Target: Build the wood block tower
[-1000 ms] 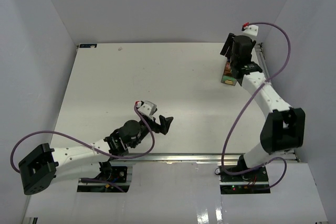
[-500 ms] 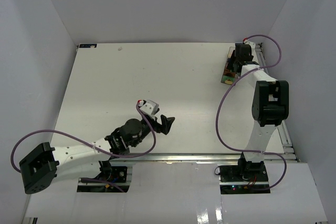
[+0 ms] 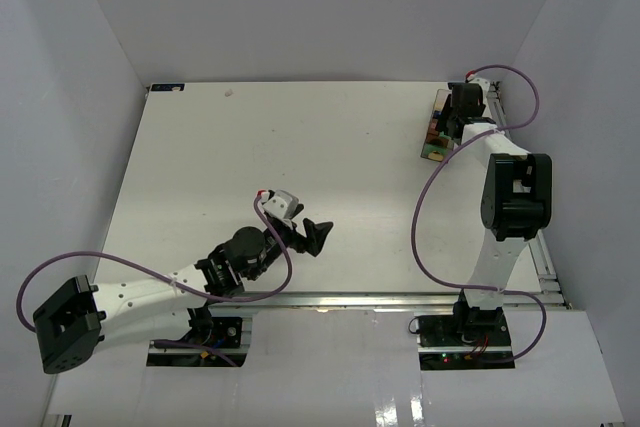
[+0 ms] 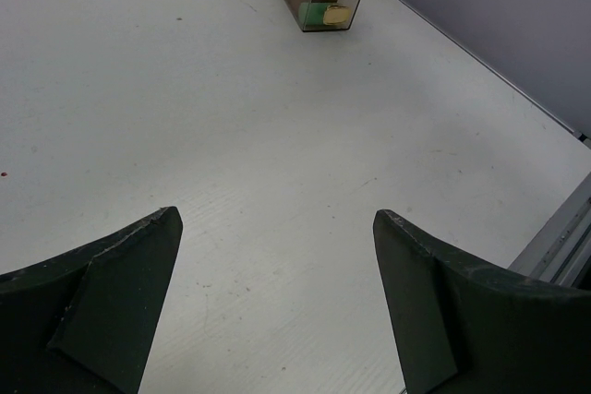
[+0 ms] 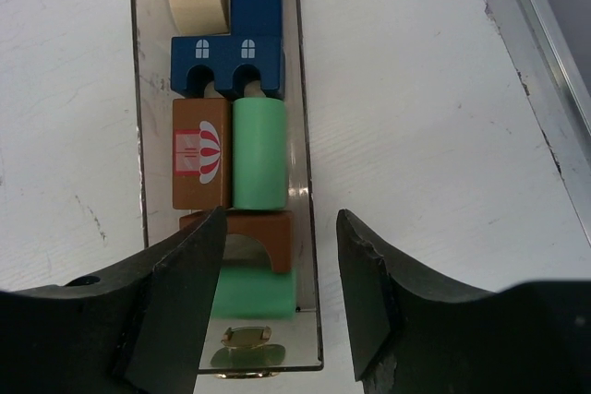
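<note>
Blocks of painted wood [image 5: 257, 154] in a clear rectangular plastic box [image 5: 152, 71] look light, rigid and slick. The right gripper [image 5: 280, 219] holds its fingers spread over the brown arch [image 5: 263, 228], best pinched across its flat faces. The left gripper [image 4: 275, 217] has its fingers gaping, empty.

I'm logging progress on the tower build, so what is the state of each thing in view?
left gripper: open, empty, over the table.
right gripper: open, holding nothing, above the clear box.
clear box: flat on the table, filled with blocks.
green cylinder: on its side in the box.
brown brick: flat in the box, beside that cylinder.
brown arch: in the box, not lifted.
No block is stacked yet.
</note>
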You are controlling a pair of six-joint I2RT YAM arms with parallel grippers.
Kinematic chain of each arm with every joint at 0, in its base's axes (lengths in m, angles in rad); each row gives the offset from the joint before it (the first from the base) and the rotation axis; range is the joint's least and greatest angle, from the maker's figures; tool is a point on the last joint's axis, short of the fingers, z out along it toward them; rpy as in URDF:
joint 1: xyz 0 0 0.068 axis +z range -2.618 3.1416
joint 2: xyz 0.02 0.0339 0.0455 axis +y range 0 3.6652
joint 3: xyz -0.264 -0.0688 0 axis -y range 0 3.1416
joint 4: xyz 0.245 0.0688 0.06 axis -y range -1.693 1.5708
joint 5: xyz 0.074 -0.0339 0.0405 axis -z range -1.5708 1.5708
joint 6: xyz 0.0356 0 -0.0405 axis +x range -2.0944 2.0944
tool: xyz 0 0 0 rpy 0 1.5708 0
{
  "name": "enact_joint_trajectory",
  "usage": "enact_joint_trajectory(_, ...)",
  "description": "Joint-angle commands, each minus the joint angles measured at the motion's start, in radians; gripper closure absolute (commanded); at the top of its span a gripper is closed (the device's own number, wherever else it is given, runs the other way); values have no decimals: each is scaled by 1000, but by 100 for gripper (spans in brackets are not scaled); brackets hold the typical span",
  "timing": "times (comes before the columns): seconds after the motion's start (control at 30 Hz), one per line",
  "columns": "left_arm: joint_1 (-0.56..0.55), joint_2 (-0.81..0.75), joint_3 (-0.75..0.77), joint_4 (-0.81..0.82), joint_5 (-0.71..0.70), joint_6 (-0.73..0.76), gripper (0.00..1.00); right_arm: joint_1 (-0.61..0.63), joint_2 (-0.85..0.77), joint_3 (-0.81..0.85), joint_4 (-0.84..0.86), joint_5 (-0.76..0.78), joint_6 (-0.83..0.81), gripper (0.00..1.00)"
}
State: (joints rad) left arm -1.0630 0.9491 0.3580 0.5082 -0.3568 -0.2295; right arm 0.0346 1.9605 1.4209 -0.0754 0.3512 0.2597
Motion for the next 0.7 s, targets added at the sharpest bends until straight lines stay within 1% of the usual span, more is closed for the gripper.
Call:
enact_joint_trajectory(0.0, 0, 9, 15, 8, 13, -1, 5, -10, 31, 37, 41, -10, -20, 43)
enact_joint_trajectory(0.27, 0, 16, 14, 12, 17, -3, 5, -11, 73, 39, 40, -2, -17, 51)
enact_joint_trajectory(0.33, 0, 14, 18, 9, 19, -5, 5, -12, 74, 40, 40, 5, -19, 57)
enact_joint_trajectory(0.43, 0, 2, 7, 16, 24, -14, 5, -10, 75, 52, 19, 17, -17, 71)
enact_joint_trajectory(0.47, 0, -3, 4, 19, 24, -16, 5, -9, 69, 62, -5, 18, -19, 75)
enact_joint_trajectory(0.53, 0, -9, -1, 24, 23, -19, 4, 1, 50, 63, -30, 27, -28, 92)
enact_joint_trajectory(0.67, 3, -17, -8, 24, -10, -71, 4, 84, -52, 7, -90, 96, -75, 92)
